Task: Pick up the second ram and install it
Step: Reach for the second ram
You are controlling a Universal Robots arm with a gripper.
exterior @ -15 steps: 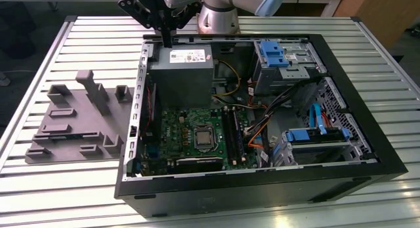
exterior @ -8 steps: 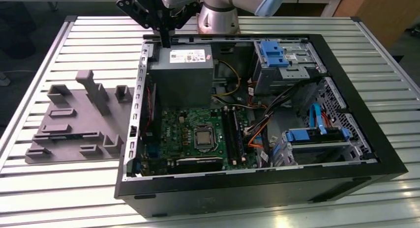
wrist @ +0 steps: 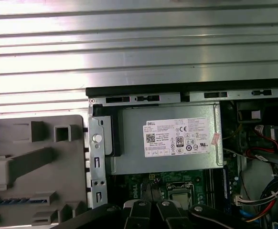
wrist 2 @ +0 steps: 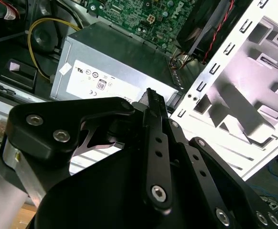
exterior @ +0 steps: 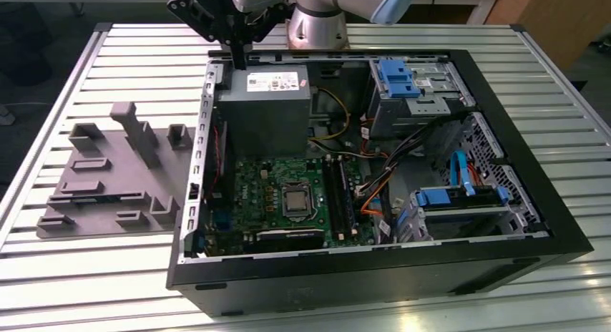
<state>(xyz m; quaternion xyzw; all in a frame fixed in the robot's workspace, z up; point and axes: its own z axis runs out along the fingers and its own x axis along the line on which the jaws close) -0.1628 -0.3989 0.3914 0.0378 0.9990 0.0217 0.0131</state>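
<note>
The gripper (exterior: 239,60) hangs above the computer case (exterior: 563,232), over the case's rim at the end where the power supply (exterior: 262,110) sits. Its jaws look drawn together into one narrow dark blade, and I see nothing held between them.

The second ram (wrist: 15,201) is outside the case. In the first wrist view it shows as a thin blue strip in a slot of the grey fixture (exterior: 105,182), which lies on the table (exterior: 96,275) just beside the case's side wall. Whether it stands on edge or lies flat, I cannot tell.

Inside the case, the long black slots (exterior: 336,196) run along the motherboard (exterior: 257,182), on the side of the processor socket away from the fixture.

By its look the strip should be very light and stiff but brittle. A thin board like this will not flex far before it cracks, and its chips and contact edge are best left untouched. I judge the safest hold to be across its two flat faces near the middle of the long upper edge. The jaws should be square to the board so it cannot pivot, and the pressure only modest. Its smooth faces may slip if the grip is off-centre, and a tilted board would probably jam at the slot
</note>
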